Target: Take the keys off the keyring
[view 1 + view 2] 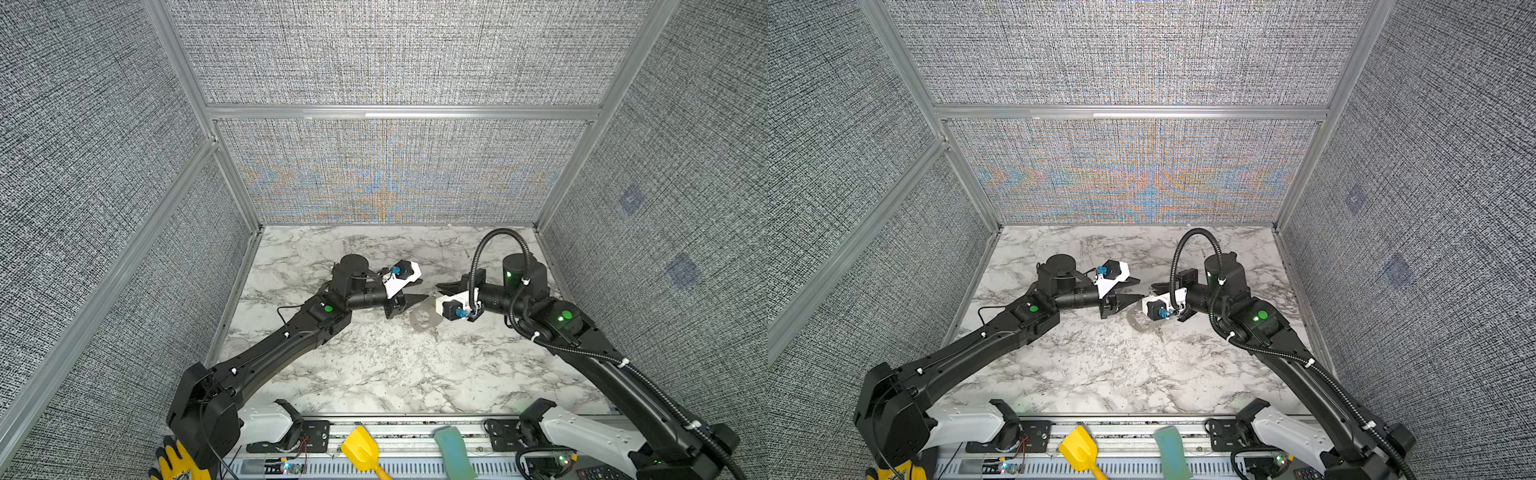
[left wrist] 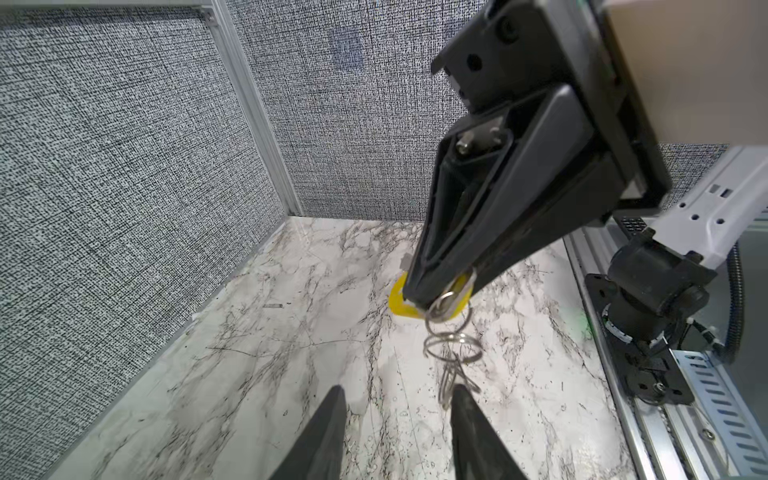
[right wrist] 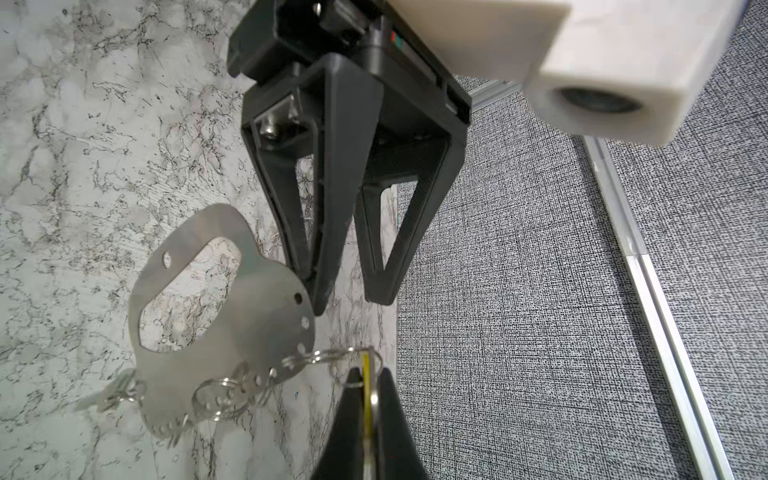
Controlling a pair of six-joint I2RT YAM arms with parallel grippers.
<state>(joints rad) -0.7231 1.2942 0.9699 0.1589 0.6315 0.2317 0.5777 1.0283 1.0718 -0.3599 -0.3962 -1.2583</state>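
The keyring (image 3: pixel 249 307), a flat grey plate with an oval cut-out, hangs tilted above the marble table (image 1: pixel 374 374) in both top views (image 1: pixel 424 319) (image 1: pixel 1136 323). A chain of split rings (image 3: pixel 316 357) (image 2: pixel 451 345) links its holed edge to the yellow-tagged key (image 2: pixel 400 306) (image 3: pixel 366 386). My right gripper (image 3: pixel 368 374) (image 2: pixel 432 297) (image 1: pixel 437 286) is shut on that key. A second key (image 3: pixel 112 392) (image 1: pixel 435 331) dangles from the plate's far edge. My left gripper (image 2: pixel 397 390) (image 3: pixel 349 301) (image 1: pixel 424 289) is open, one fingertip (image 3: pixel 320 305) right beside the plate's edge. Contact cannot be told.
A yellow scoop (image 1: pixel 361 449) and a teal block (image 1: pixel 453 453) lie on the front rail, off the table. A yellow glove (image 1: pixel 176 461) sits at the front left corner. Grey fabric walls (image 1: pixel 395 174) enclose the table on three sides.
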